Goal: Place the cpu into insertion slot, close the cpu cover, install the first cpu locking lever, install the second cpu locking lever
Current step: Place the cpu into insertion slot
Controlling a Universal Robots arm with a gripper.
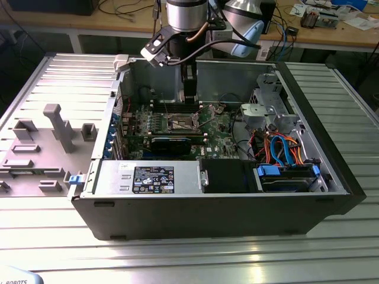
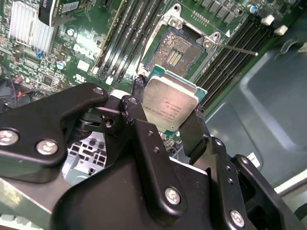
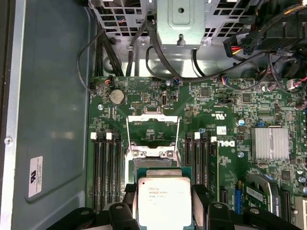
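Silver-topped cpu [image 2: 170, 103] is clamped by the gripper [image 2: 167, 110] above the insertion slot [image 2: 175, 48]; step 1 is judged underway, square alignment needed.

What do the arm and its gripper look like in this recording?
The arm is a silver-grey cylinder with a black band below it and a pale blue joint cap. Black cables run beside it. The gripper is matte black, built of flat angular linkage plates fastened with silver screws, and it ends in two narrow black fingers.
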